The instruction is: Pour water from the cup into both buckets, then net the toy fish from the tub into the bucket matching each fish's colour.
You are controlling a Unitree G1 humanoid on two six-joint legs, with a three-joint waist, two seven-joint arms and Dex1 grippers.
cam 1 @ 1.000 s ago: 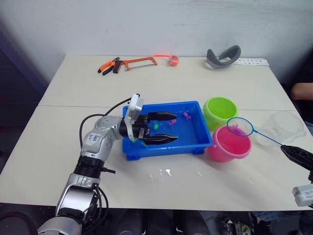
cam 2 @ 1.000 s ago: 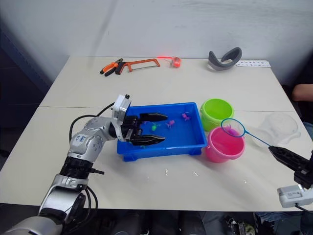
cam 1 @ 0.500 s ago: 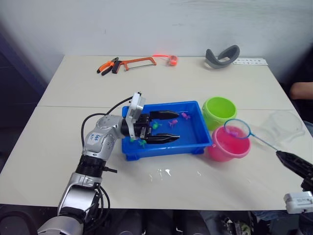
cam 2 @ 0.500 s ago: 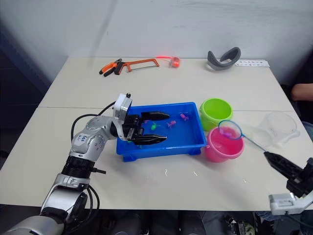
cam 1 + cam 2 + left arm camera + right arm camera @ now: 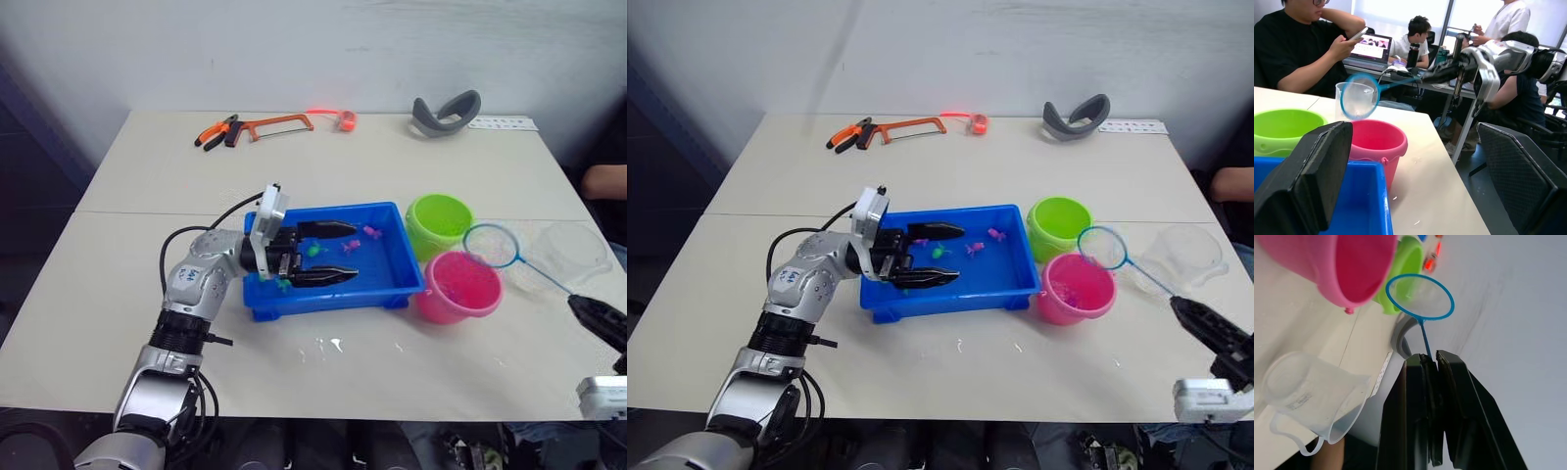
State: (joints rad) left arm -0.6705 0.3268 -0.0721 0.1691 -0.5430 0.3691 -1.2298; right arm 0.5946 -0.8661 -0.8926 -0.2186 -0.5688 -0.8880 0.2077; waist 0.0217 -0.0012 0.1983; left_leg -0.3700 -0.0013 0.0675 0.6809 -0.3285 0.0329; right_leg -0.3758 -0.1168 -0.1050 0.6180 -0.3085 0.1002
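My right gripper pinches the net, whose hoop hangs in the air just past the two buckets, the green one and the pink one. One cup stands near. My left gripper sits spread wide over the tub, where a few fish lie.

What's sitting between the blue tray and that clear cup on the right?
In the left eye view, the two buckets: the green bucket and the pink bucket stand between the tub and the cup; the net hovers there too.
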